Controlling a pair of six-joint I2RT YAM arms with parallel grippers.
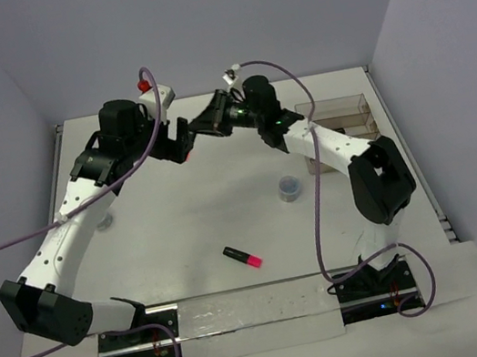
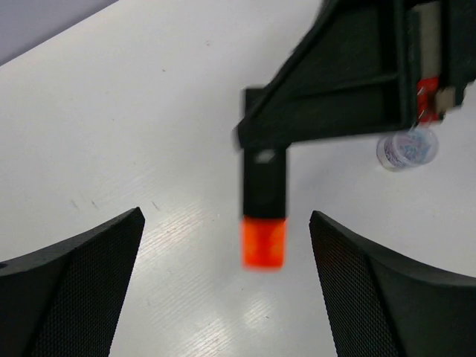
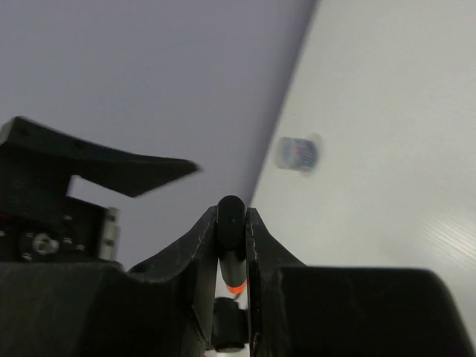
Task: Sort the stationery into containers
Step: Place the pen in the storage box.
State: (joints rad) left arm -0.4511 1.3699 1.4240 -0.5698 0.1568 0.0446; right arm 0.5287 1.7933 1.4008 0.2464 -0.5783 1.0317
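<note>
You see little of the clear tray [image 1: 342, 110] at the far right of the desk [image 1: 182, 225]: the right arm covers its near side, and its contents cannot be made out. From above, the two claws meet at the far middle of the desk, and whatever sits between them is lost against the dark fingers. Your wrist views show more, though both are blurred. The right claw [image 3: 232, 214] is clamped on the black barrel of the orange-capped highlighter [image 2: 264, 212], whose rear end sticks out past the fingers. The left claw [image 2: 227, 219] gapes wide, with the orange cap between its fingers and touching neither. A round grey-blue piece [image 1: 290, 188] sits on the desk near the right arm. A pink-capped highlighter [image 1: 243, 256] lies near the front middle, well apart from both claws.
</note>
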